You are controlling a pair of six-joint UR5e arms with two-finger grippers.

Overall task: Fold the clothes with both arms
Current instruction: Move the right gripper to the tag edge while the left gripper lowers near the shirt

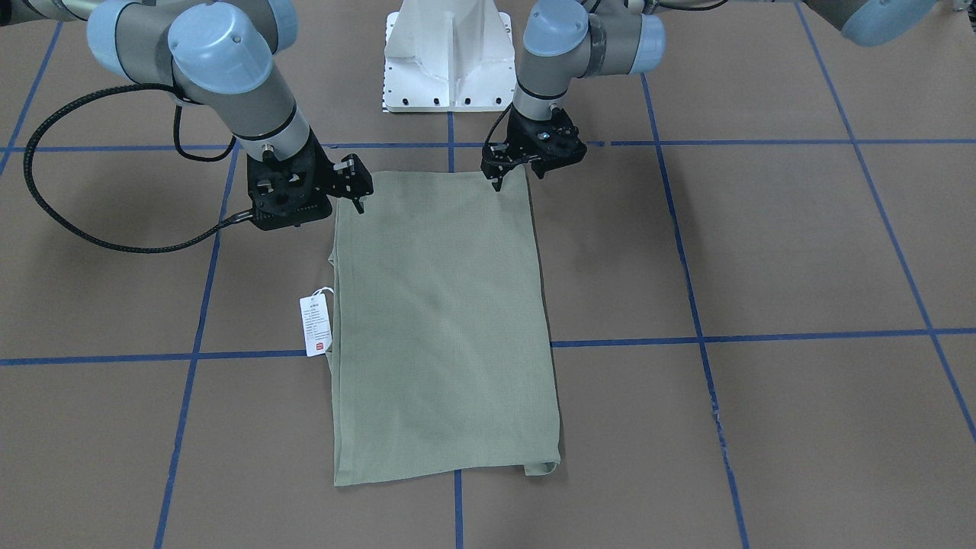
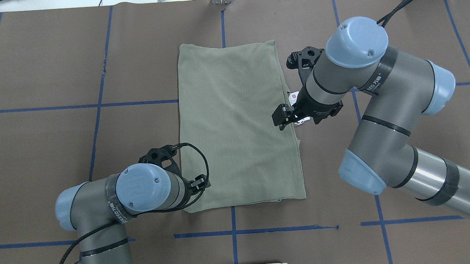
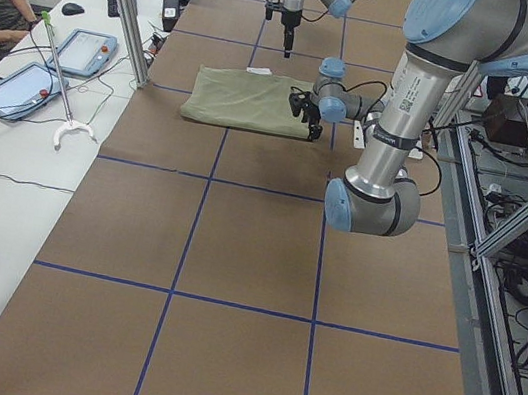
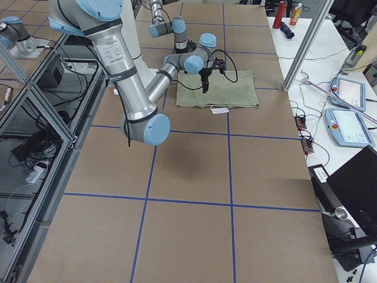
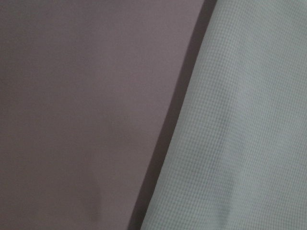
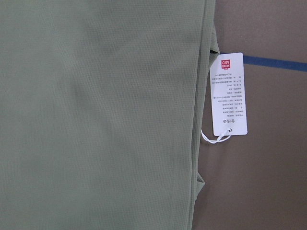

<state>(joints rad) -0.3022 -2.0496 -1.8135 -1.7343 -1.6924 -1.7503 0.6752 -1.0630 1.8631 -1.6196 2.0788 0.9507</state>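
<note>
Low at shirt (image 1: 442,320) corner with left gripper (image 1: 517,178), spread; high beside tag (image 1: 316,324) with right gripper (image 1: 357,194), grip unclear; laid lengthwise from pedestal (image 1: 448,57).

4 wide, 2 wrist close-ups: shirt (image 1: 442,320).

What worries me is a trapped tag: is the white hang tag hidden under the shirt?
No, the hang tag lies fully exposed on the table beside the shirt's long edge.

Brown table cover (image 2: 37,160), blue tape grid (image 2: 54,108); white side desk (image 3: 7,215) (two tablets (image 3: 83,53)).
</note>
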